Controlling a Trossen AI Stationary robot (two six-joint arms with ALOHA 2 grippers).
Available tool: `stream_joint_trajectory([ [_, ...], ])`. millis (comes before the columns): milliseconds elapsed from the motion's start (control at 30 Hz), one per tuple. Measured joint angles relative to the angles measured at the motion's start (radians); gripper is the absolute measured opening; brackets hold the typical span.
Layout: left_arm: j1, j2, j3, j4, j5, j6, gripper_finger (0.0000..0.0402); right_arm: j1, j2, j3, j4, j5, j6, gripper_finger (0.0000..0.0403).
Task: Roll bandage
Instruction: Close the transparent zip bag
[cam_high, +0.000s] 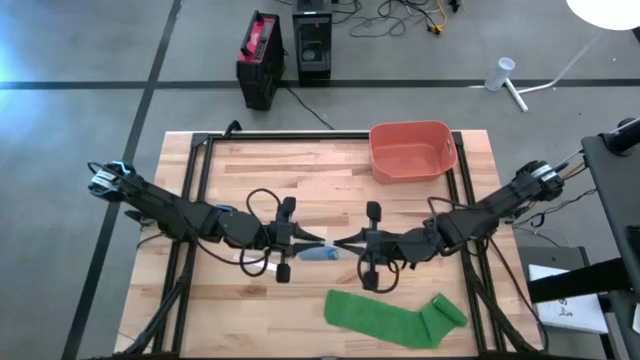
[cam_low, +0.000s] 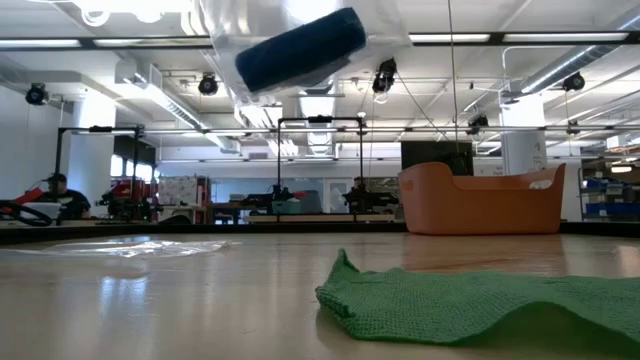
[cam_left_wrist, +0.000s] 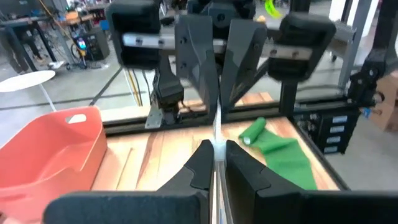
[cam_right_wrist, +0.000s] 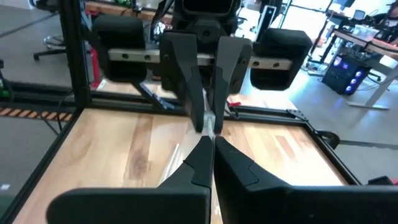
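Both arms meet over the middle of the wooden table, fingertip to fingertip. The left gripper pinches one edge of a clear plastic packet, jaws pressed together on the thin film. The right gripper faces it, its jaws also closed tight on the packet's opposite edge. Inside the packet sits a dark blue bandage roll, and the low view shows it hanging well above the tabletop, tilted. In the wrist views the film shows as a thin bright strip between the two sets of fingers. Near the front edge lies a green bandage, spread flat with one end rolled up. A salmon-coloured bin stands at the far side, well apart from the grippers.
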Motion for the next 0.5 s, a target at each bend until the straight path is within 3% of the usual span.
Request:
stream_joint_trajectory([
  [300,-0.003,-0.1,0.001,-0.27,0.002,-0.092,0.0013,0.029,-0.072,-0.002,-0.121,0.001,0.01,0.0],
  [500,-0.007,-0.166,0.002,-0.429,0.027,-0.146,0.0013,0.034,-0.137,-0.002,-0.268,-0.001,0.106,0.0],
])
